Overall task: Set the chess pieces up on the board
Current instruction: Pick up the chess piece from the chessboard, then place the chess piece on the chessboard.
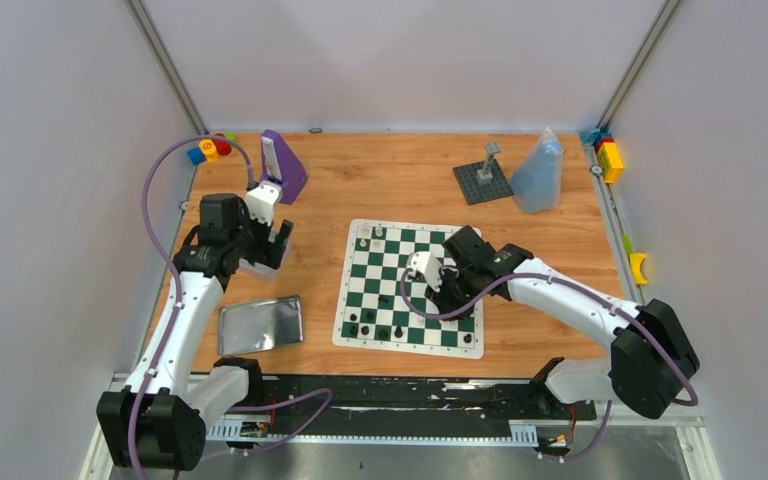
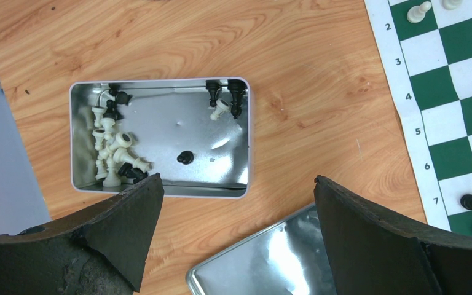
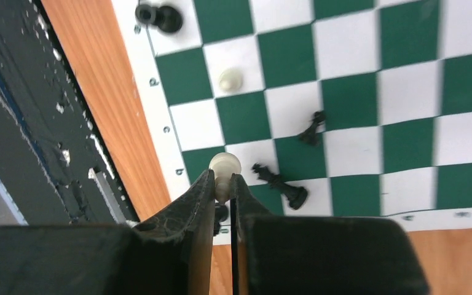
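Note:
The green and white board (image 1: 348,300) lies mid-table with a few chess pieces on it. My right gripper (image 3: 222,179) is shut on a white piece (image 3: 225,165), held just above the squares near the board's lettered edge (image 3: 160,117). Two black pieces (image 3: 279,184) lie tipped over beside it, and a white pawn (image 3: 230,80) stands further off. My left gripper (image 2: 238,190) hangs open and empty over the wood between an open tin (image 2: 160,117) and its lid (image 2: 270,258). The tin holds several white pieces (image 2: 112,150) and black pieces (image 2: 185,158).
The shiny lid (image 1: 260,323) lies left of the board. At the back stand a purple object (image 1: 282,165), a dark grey baseplate with a post (image 1: 482,180) and a bluish bag (image 1: 540,172). Coloured blocks (image 1: 210,148) sit in the corners. A black rail (image 1: 390,395) runs along the near edge.

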Controlling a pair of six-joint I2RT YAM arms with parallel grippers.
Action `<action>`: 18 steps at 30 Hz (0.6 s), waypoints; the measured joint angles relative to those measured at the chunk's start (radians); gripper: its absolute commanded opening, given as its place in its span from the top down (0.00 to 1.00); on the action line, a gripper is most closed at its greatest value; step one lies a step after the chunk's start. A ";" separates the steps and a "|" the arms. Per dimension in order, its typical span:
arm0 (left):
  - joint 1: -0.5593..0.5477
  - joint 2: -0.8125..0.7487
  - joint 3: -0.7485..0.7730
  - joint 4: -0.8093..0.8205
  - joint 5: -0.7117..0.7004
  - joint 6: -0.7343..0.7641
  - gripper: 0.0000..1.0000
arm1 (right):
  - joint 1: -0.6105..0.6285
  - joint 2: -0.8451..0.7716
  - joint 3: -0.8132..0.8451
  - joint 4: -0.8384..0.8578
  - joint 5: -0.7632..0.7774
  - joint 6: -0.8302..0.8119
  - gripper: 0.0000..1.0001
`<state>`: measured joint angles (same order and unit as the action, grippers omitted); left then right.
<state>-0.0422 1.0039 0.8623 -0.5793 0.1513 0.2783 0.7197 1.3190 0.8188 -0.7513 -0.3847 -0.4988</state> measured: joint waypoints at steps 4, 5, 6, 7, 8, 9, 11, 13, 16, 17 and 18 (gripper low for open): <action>0.000 0.000 0.000 0.000 0.000 0.000 0.00 | -0.006 0.004 0.119 0.002 0.033 -0.001 0.98; 0.000 0.000 0.000 0.000 0.000 0.000 0.00 | -0.014 0.014 0.157 0.002 0.044 -0.001 0.98; 0.000 0.000 0.000 0.000 0.000 0.000 0.00 | -0.023 0.033 0.192 0.002 0.055 -0.001 0.98; 0.000 0.000 0.000 0.000 0.001 0.000 0.00 | -0.036 0.056 0.229 0.002 0.065 -0.001 0.98; 0.000 0.000 0.000 0.000 0.001 0.000 0.00 | -0.052 0.092 0.272 0.005 0.077 0.000 0.98; 0.000 0.000 0.000 0.000 0.001 0.000 0.00 | -0.067 0.124 0.306 0.010 0.089 0.003 0.98; 0.000 -0.002 0.000 0.000 0.001 0.000 0.00 | -0.107 0.211 0.387 0.021 0.113 0.015 0.98; 0.000 -0.005 0.000 0.000 0.002 0.000 0.00 | -0.140 0.288 0.447 0.028 0.132 0.028 0.98; 0.000 -0.014 0.000 0.000 0.005 0.000 0.00 | -0.182 0.386 0.520 0.033 0.150 0.047 0.99; 0.000 -0.015 0.000 0.000 0.006 0.000 0.00 | -0.195 0.417 0.543 0.032 0.154 0.053 0.99; 0.000 -0.016 0.000 0.000 0.006 0.000 0.00 | -0.207 0.446 0.567 0.031 0.157 0.058 0.99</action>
<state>-0.0422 0.9874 0.8623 -0.5793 0.1577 0.2787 0.5129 1.7645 1.3857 -0.7200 -0.2276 -0.4404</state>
